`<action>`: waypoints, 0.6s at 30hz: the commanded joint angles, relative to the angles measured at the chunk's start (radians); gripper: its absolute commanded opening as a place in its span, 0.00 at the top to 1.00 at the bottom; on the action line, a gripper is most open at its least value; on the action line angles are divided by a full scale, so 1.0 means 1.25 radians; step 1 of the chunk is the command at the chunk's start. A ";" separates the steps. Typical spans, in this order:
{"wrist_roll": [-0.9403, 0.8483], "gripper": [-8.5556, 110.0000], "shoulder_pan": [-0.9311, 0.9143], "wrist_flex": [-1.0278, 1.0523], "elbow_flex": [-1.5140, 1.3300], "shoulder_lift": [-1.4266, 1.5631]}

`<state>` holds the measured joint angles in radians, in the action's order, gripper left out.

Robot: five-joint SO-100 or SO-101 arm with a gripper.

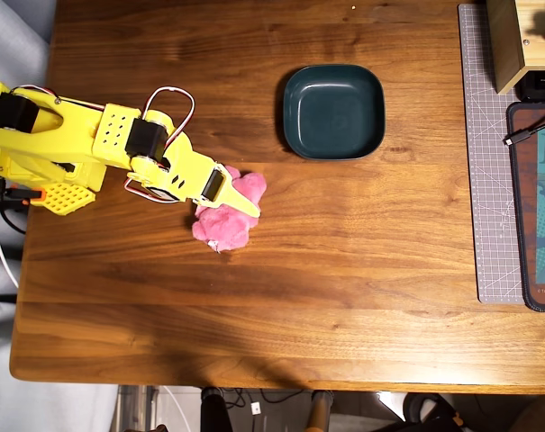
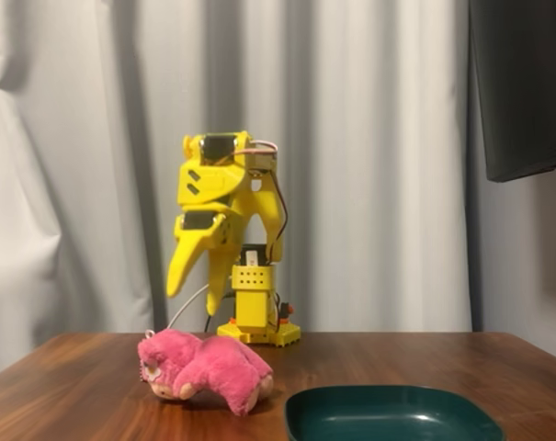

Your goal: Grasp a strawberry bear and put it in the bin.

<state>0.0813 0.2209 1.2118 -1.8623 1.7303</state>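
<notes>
None of the task was done: the strawberry bear lay on the wooden table, well apart from the empty bin, ungrasped. The gripper hung above it, fingers spread. Fluffy and hot-pink, the bear lay slumped on its belly, pale muzzle showing in the fixed view

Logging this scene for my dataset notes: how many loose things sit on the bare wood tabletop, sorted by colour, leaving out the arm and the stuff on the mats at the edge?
Pink: 1, the strawberry bear
Dark teal-green: 1, the bin
Total: 2
</notes>
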 commanded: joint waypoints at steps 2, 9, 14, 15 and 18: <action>-0.004 0.60 0.016 -0.018 -0.015 0.045; -0.009 0.60 0.018 -0.005 -0.096 0.045; -0.012 0.59 0.038 -0.002 -0.151 0.045; -0.017 0.59 0.043 -0.004 -0.160 0.045; -0.036 0.59 0.055 -0.020 -0.188 0.045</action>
<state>0.0752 0.2700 1.1980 -2.0816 1.7303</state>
